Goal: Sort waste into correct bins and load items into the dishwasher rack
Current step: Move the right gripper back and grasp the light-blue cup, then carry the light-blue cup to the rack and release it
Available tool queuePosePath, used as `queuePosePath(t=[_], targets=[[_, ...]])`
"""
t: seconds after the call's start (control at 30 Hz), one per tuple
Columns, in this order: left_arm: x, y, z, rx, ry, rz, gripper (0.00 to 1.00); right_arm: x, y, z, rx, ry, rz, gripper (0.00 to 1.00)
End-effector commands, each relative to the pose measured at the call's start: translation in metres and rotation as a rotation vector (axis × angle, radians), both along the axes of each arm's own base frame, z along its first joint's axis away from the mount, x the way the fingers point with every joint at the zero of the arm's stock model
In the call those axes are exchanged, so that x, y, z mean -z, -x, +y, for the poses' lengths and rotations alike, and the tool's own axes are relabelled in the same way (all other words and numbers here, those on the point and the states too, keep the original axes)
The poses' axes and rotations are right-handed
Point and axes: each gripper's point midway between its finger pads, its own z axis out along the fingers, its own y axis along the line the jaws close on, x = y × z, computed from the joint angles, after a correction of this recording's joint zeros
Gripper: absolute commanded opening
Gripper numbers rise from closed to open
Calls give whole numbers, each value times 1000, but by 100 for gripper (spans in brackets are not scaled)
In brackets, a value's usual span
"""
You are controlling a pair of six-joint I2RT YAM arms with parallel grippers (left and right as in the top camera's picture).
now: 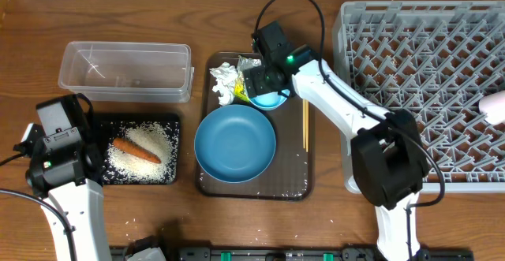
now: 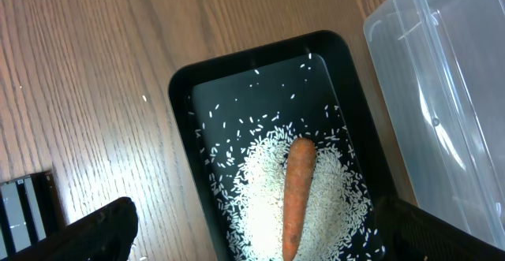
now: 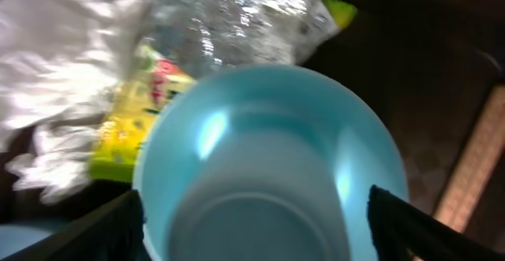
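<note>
My right gripper [image 1: 259, 83] is open and low over the small light-blue bowl [image 1: 270, 100], one finger on each side of it [image 3: 260, 229]. A light-blue cup stands in the bowl [image 3: 268, 166]. Crumpled white paper [image 1: 223, 83] [image 3: 63, 64] and the silver-and-yellow foil wrapper [image 1: 248, 64] [image 3: 229, 20] lie just beyond it. The large blue bowl [image 1: 235, 143] and the chopsticks [image 1: 305, 123] [image 3: 473, 166] share the same brown serving tray [image 1: 296, 184]. My left gripper [image 1: 83, 147] [image 2: 268, 241] is open above the black tray [image 1: 175, 123] [image 2: 181, 87], which holds rice [image 2: 260, 174] and the carrot [image 1: 136, 150] [image 2: 298, 194].
The clear tub [image 1: 126, 70] [image 2: 450, 95] stands behind the black tray and looks empty. The grey rack [image 1: 426, 87] fills the right side, with a white cup [image 1: 494, 107] at its right edge. Bare wooden table lies left of the black tray.
</note>
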Motion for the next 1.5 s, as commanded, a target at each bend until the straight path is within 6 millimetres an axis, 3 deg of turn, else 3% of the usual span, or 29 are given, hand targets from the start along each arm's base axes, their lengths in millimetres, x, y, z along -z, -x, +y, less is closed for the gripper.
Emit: queuePosePath(t=[0.0, 0.2, 0.33, 0.4, 0.53, 0.7, 0.8, 0.87, 1.0, 1.1, 1.17, 1.27, 1.37, 1.47], targets=[[-5, 1, 3, -20, -8, -14, 98, 9, 0, -7, 47, 43, 3, 81], [-5, 1, 3, -20, -8, -15, 98, 9, 1, -7, 47, 44, 4, 55], [-5, 1, 2, -20, -8, -14, 98, 5, -1, -6, 46, 36, -4, 54], [-5, 1, 3, -20, -8, -14, 98, -8, -4, -5, 48, 22, -22, 52], [-5, 1, 3, -20, -8, -15, 98, -68, -19, -12, 72, -31, -114, 51], [-5, 1, 3, -20, -8, -14, 98, -170, -36, -48, 116, -107, -291, 50], [-5, 1, 2, -20, -8, -15, 98, -225, -39, -87, 168, -138, -403, 50], [-5, 1, 2, -20, -8, -14, 98, -252, -39, -122, 234, -129, -463, 50], [-5, 1, 3, -20, -8, -14, 98, -280, -39, -222, 463, -18, -542, 50], [-5, 1, 3, -20, -8, -14, 98, -277, -37, -293, 597, 88, -536, 50], [-5, 1, 3, -20, -8, -14, 98, -264, -32, -341, 696, 137, -495, 50], [-5, 1, 3, -20, -8, -15, 98, -242, -25, -390, 791, 167, -426, 50], [-5, 1, 3, -20, -8, -14, 98, -215, -16, -429, 866, 187, -338, 53], [-5, 1, 3, -20, -8, -15, 98, -193, -12, -447, 894, 165, -268, 56]])
